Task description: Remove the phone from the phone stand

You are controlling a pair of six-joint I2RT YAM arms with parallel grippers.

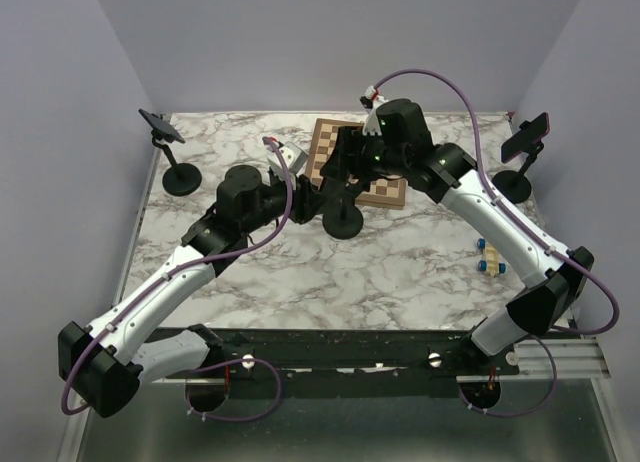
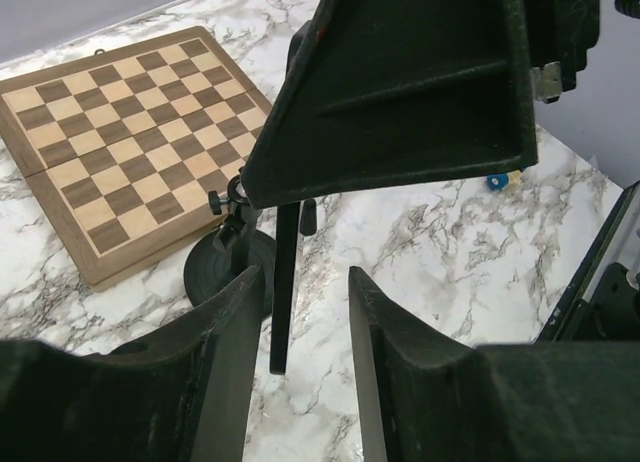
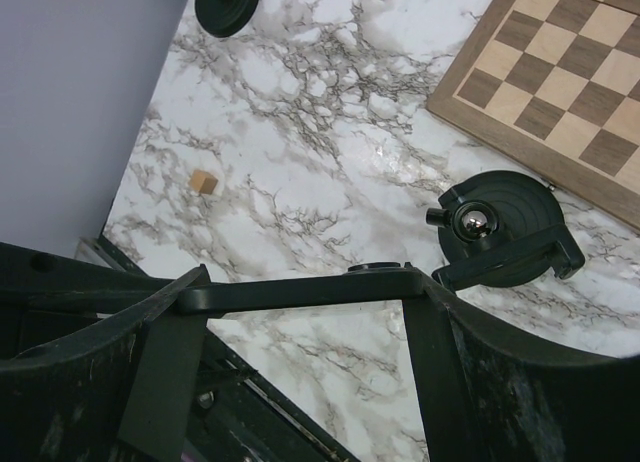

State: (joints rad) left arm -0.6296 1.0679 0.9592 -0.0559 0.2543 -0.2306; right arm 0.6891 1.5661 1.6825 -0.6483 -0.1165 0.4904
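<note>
A black phone (image 3: 280, 292) spans edge-on between my right gripper's (image 3: 312, 307) fingers, which are shut on its two ends. It hangs above and beside the black phone stand (image 3: 500, 227), whose bare ball joint shows. In the left wrist view the phone (image 2: 283, 282) is a thin dark bar hanging down between my left gripper's (image 2: 305, 282) fingers. It lies close to the left finger, with a clear gap to the right one. The stand (image 2: 215, 272) is just behind. From above, both grippers (image 1: 345, 167) (image 1: 308, 197) meet over the stand's round base (image 1: 345, 224).
A wooden chessboard (image 1: 358, 162) lies behind the stand. Two more stands with phones are at the back left (image 1: 165, 132) and back right (image 1: 525, 140). A small wooden toy with blue wheels (image 1: 488, 257) lies right of centre, and a small wooden cube (image 3: 204, 182) lies near the wall.
</note>
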